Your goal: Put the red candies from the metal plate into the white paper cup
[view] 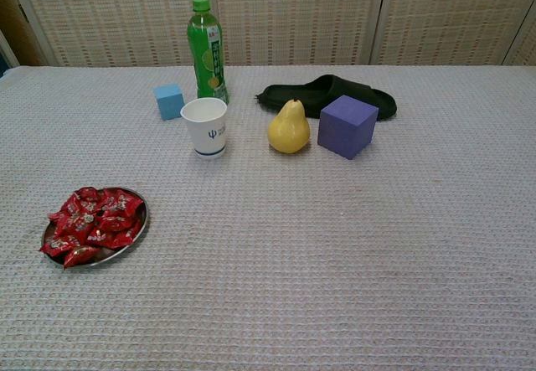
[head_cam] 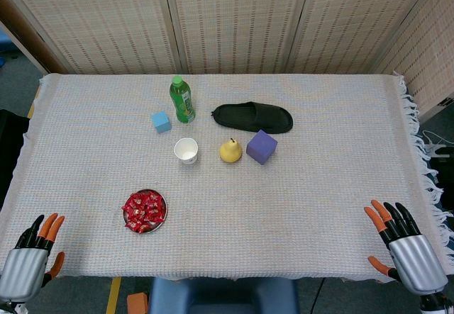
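- The red candies lie heaped in their crinkly wrappers on the metal plate, a shallow round dish with a shiny rim, sitting on the near left part of the table.
- The white paper cup stands upright farther back, well apart from the plate; from the head view its inside looks bare.
- A woven, light-coloured cloth with a fringe along one edge covers the whole table.
- Behind the cup stands a green plastic bottle with a green cap, and just beside that a small light-blue cube.
- To the right of the cup sit a smooth yellow pear, a purple cube and, behind those two, a black slipper lying flat.
- Nothing lies on the cloth between plate and cup.
- My left hand hovers at the near left edge of the table, fingers loosely apart and holding nothing.
- My right hand is at the near right edge, fingers spread, also holding nothing; both are well apart from the plate.
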`<state>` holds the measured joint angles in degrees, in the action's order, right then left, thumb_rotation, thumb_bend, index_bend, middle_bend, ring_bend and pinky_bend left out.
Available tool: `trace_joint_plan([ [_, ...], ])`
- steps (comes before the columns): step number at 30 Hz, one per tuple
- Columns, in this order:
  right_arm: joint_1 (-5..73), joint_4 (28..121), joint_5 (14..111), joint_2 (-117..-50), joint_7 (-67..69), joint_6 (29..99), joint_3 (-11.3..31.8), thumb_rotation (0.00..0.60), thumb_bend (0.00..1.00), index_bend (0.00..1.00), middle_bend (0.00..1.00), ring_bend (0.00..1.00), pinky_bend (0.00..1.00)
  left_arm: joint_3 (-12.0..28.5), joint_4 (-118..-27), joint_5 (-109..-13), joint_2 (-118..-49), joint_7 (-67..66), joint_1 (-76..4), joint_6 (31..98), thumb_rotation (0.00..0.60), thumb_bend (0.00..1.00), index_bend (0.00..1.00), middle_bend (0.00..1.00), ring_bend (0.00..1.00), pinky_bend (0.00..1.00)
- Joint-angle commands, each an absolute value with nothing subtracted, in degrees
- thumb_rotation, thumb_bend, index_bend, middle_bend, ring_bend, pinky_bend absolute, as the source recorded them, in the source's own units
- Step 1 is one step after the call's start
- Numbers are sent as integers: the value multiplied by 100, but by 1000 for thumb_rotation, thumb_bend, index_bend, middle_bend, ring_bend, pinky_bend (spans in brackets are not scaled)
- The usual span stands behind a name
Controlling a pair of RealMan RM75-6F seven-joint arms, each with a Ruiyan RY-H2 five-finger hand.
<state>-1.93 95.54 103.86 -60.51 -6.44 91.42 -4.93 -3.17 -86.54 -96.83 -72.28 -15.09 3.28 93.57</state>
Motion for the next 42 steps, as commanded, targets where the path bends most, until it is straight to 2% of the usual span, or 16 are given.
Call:
trace_joint_plan([
  [1, -179, 9605, 10388, -6081, -770, 9143, -483, 600, 47, 0, 0, 0, 0, -333, -8633, -9716, -7227, -1480, 331, 9376, 600, 434, 0, 48, 9, 203],
  [4, -189, 9593, 10469, -6108, -803, 9161, -516, 600, 47, 0, 0, 0, 0, -404, -8633, -9814, -7216, -1411, 293, 9310, 600, 421, 0, 45, 9, 205],
  [7, -158, 9578, 10464, -6108, -750, 9108, -523, 600, 47, 0, 0, 0, 0, -512, -8616, -10025, -7250, -1269, 209, 9223, 600, 394, 0, 37, 8, 258],
  [13, -92, 9583, 10232, -6116, -665, 9041, -393, 600, 47, 0, 0, 0, 0, -591, -8885, -10155, -7381, -1724, -160, 8479, 600, 374, 0, 14, 13, 361],
  [20, -47, 9611, 10110, -6178, -821, 8918, -347, 600, 47, 0, 0, 0, 0, -181, -9515, -9725, -7677, -2903, -723, 7501, 600, 368, 0, 0, 21, 534],
  [29, -4, 9645, 9920, -6248, -996, 8799, -272, 600, 47, 0, 0, 0, 0, 366, -9685, -8982, -8125, -3804, -1330, 6778, 600, 360, 0, 0, 23, 594],
  [34, 46, 9675, 9762, -6246, -1011, 8690, -217, 600, 46, 0, 0, 0, 0, 471, -9674, -8545, -8363, -4234, -1559, 6485, 600, 354, 0, 0, 32, 646],
  [42, 80, 9689, 9654, -6225, -985, 8636, -187, 600, 47, 0, 0, 0, 0, 612, -9502, -7718, -8753, -5040, -1874, 6246, 600, 346, 0, 21, 55, 650],
])
